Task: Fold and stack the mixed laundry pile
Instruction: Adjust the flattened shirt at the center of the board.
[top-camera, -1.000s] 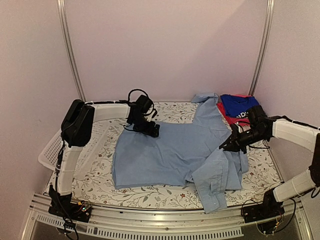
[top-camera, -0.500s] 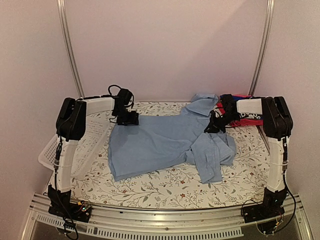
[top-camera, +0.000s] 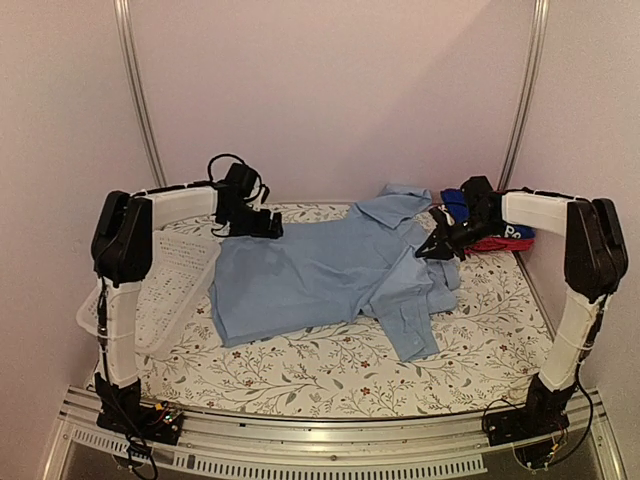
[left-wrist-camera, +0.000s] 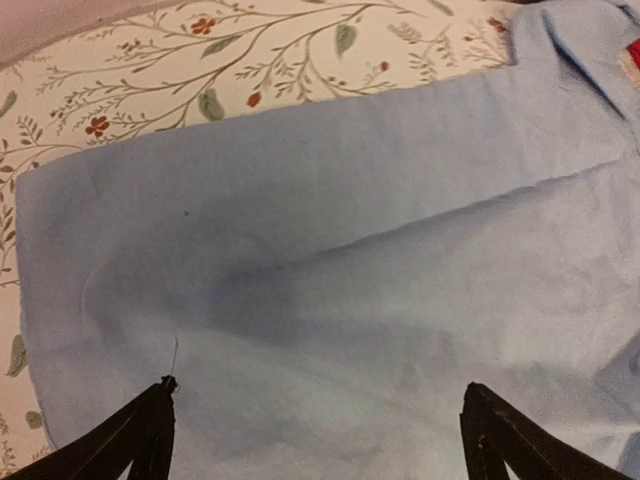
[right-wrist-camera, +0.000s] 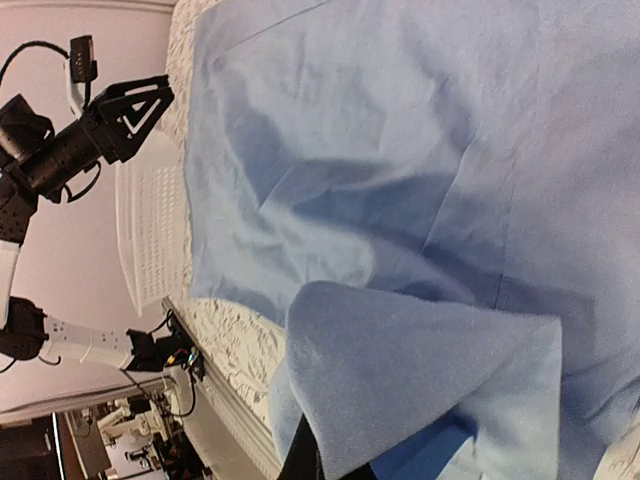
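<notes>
A large light-blue collared shirt (top-camera: 320, 275) of the mixed laundry pile lies spread across the floral table cover (top-camera: 300, 375). My left gripper (top-camera: 262, 225) hovers open over the shirt's far-left edge. In the left wrist view its fingertips (left-wrist-camera: 165, 388) stand wide apart above flat blue cloth (left-wrist-camera: 330, 250), holding nothing. My right gripper (top-camera: 440, 245) is shut on a fold of the shirt near its right sleeve, and cloth drapes over the gripper (right-wrist-camera: 340, 465). A royal-blue shirt (top-camera: 517, 233) and a red-pink garment (top-camera: 490, 244) lie at the far right, mostly hidden behind my right arm.
A white perforated basket (top-camera: 150, 290) sits at the table's left side, partly under the left arm. A metal rail (top-camera: 330, 425) runs along the near edge. The back wall stands close behind both grippers.
Both arms moved toward the back wall, and the light-blue shirt slid back and left with them. The left gripper now stands wide open above the cloth. The right stayed shut on the shirt.
</notes>
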